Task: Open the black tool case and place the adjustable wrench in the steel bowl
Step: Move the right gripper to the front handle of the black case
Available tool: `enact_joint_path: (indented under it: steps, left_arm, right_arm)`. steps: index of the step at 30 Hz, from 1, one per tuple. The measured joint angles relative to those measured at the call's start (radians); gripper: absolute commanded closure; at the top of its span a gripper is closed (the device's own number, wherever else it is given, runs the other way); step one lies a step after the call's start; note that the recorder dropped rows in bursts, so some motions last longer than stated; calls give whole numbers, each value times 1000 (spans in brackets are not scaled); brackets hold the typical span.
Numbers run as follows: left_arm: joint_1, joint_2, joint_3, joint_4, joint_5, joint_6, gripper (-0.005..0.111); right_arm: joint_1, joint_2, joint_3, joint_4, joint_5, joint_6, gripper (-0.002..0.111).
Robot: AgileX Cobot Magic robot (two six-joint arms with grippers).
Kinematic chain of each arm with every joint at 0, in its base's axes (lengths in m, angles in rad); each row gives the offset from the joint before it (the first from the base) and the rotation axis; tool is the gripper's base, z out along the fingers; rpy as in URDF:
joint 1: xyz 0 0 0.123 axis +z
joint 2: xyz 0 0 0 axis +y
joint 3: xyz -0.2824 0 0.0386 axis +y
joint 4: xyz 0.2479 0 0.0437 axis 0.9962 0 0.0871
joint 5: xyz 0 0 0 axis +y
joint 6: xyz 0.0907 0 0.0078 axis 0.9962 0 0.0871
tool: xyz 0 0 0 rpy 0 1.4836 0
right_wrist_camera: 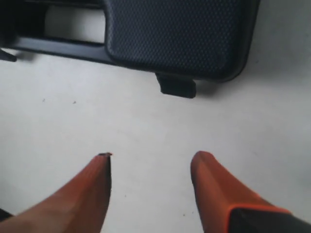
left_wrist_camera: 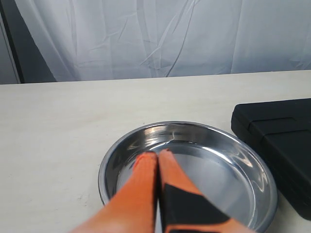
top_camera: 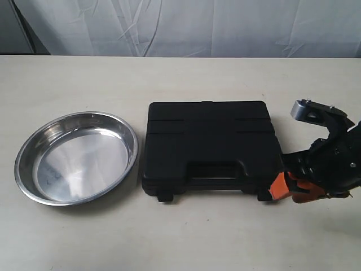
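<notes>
1. The black tool case (top_camera: 208,148) lay shut and flat on the table (top_camera: 225,237), handle slot toward the exterior camera.
2. The steel bowl (top_camera: 25,175) sat just beside the case, on its left.
3. My right gripper (right_wrist_camera: 150,158) stood at the case's front right corner, fingers spread over bare table, near a latch (right_wrist_camera: 176,86).
4. My left gripper (left_wrist_camera: 158,154) hung over the bowl, fingers pressed together, pinching nothing.

Before me, pale beige tabletop (top_camera: 180,243), creased white curtain (top_camera: 197,25) behind, dark strip (top_camera: 34,42) at its left edge.
</notes>
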Motion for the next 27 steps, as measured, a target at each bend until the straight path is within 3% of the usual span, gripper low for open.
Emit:
enact_joint_path:
  steps: [12, 22, 27]
  left_arm:
    - [0, 0, 0, 0, 0, 0, 107]
    - [0, 0, 0, 0, 0, 0, 107]
    - [0, 0, 0, 0, 0, 0, 107]
  right_arm:
    - [0, 76, 18, 79, -110, -62, 58]
    - [0, 76, 18, 263, -64, -237, 58]
    - [0, 76, 11, 336, 73, -344, 61]
